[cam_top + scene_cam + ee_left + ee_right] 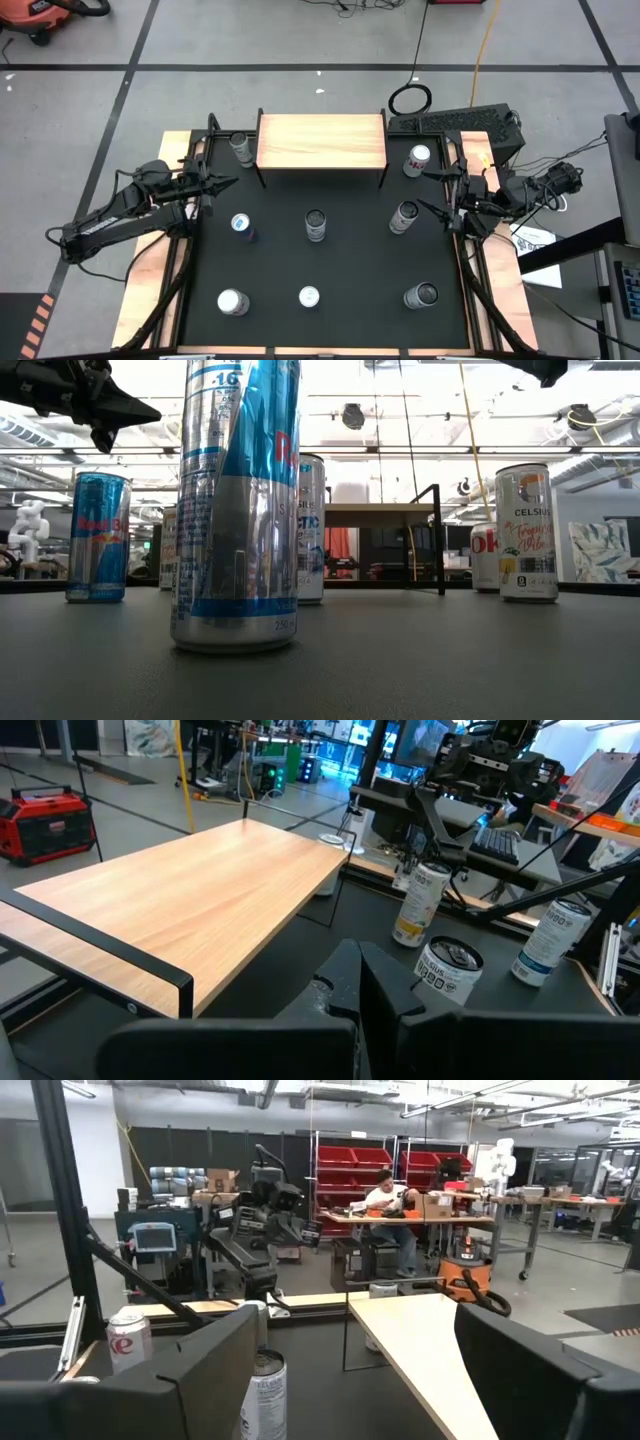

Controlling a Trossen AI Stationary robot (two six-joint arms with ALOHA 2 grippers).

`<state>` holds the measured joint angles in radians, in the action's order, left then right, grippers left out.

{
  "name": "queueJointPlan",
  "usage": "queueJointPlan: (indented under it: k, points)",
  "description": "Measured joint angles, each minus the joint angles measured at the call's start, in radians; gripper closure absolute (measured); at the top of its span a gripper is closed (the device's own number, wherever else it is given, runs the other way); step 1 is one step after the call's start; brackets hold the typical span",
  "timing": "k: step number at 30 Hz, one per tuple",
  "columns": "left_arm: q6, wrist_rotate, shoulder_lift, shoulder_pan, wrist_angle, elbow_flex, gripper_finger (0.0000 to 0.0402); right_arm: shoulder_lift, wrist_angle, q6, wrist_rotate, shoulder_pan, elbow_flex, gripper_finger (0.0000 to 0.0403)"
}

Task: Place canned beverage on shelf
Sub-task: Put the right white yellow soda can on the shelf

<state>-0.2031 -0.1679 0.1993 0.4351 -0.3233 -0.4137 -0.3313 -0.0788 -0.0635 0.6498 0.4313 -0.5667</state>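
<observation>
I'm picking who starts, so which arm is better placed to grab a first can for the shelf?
Probably the right. Its open gripper sits beside two cans, one at the shelf's corner and one just in front. The left gripper looks shut, though a can stands near it too. The shelf top is bare.

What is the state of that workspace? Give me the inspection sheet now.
Surface: black mat on the table, with wood strips at its sides.
Job's things: shelf at the far edge, top bare; eight cans standing on the mat, none on the shelf, e.g. centre can.
Clutter: large black box on the floor beside the shelf.
Grippers: left gripper shut, empty, at the mat's left edge; right gripper open, empty, near the right-hand cans.
Cables: yellow cable and black coil on the floor.
Surroundings: person seated at a desk; shop vacuum.
</observation>
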Motion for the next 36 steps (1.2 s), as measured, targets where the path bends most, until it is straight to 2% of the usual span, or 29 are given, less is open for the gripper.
queueJointPlan:
  k: [10,17,22,36]
  points:
    - [-0.001,0.001,0.0,0.0,0.0,0.0,0.0401,0.0,-0.001,0.0,0.0,0.0,0.0,0.0085]
    - [0.0,0.045,0.0,0.0,0.0,0.0,0.0401,0.0,-0.004,0.002,0.001,0.0,0.0,0.0085]
    - [0.0,0.045,0.0,0.0,0.0,0.0,0.0401,0.0,-0.005,0.061,0.0,0.0,0.0,0.0085]
    - [0.0,0.045,0.0,0.0,-0.001,0.0,0.0401,0.0,-0.005,0.045,0.0,0.0,0.0,0.0085]
